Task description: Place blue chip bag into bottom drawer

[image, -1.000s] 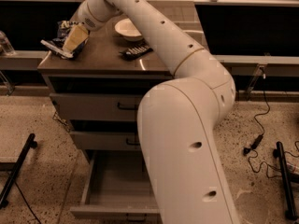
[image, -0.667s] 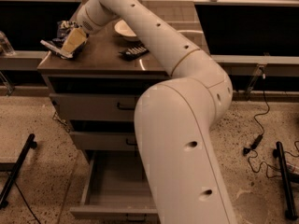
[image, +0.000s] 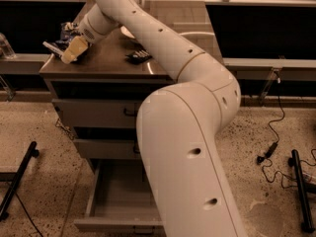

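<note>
**Bag (image: pixel 66 28) at the hand, drawer open below**

Camera view. The bag lies at a front corner of the table (image: pixel 108 68), partly behind the hand (image: pixel 68 53). The hand is low over the table's edge on the picture's left. The hand is spread, but whether it touches the bag cannot be told. A dark packet (image: pixel 138 57) lies on the same top, well off to the hand's other side, close to the arm (image: pixel 187 147). The drawer (image: pixel 116 225) stands pulled out far below the hand. Its floor looks bare where it shows, and the arm's thick lower link hides part of it.

The step in hand looks like the pick. With the bag up on the table, the task is probably in its early part. The next move calls for a sure hold on crumpled foil and a lift clear of the top. After that comes a carry out past the front edge and down.

The hand works right at the table's corner, so a nudge could slide the bag off the side. The two upper drawers (image: pixel 94 113) sit shut and flush, which leaves the front face free for a descent. The arm's own bulk crowds that space, though. The drawer's mouth is wide with low walls. A black floor stand (image: pixel 17 179) lies well aside.
</note>
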`<state>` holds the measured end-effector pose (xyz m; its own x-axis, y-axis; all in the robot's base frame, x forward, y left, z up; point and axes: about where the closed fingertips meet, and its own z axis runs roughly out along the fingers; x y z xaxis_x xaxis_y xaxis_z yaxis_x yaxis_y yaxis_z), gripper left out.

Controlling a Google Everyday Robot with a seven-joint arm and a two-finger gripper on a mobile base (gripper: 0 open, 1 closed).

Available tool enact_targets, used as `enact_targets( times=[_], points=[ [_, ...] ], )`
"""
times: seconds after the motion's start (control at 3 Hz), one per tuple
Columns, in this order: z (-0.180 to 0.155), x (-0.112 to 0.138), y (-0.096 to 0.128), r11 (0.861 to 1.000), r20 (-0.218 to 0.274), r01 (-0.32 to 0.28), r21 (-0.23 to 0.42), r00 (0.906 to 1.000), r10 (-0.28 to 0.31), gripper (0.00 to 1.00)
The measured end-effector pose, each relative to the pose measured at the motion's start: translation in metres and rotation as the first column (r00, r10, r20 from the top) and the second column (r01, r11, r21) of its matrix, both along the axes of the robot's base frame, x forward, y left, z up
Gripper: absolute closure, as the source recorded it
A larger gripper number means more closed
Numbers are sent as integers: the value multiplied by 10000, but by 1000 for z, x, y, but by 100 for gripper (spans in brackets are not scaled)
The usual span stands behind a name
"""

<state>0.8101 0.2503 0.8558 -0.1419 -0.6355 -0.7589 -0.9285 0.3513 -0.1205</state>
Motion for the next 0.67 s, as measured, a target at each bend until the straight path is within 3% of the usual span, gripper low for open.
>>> enact_targets(
  times=[0.67],
  points=[
    [-6,-1,5,10000,-39,-89,-43,10000,89,47]
  ],
)
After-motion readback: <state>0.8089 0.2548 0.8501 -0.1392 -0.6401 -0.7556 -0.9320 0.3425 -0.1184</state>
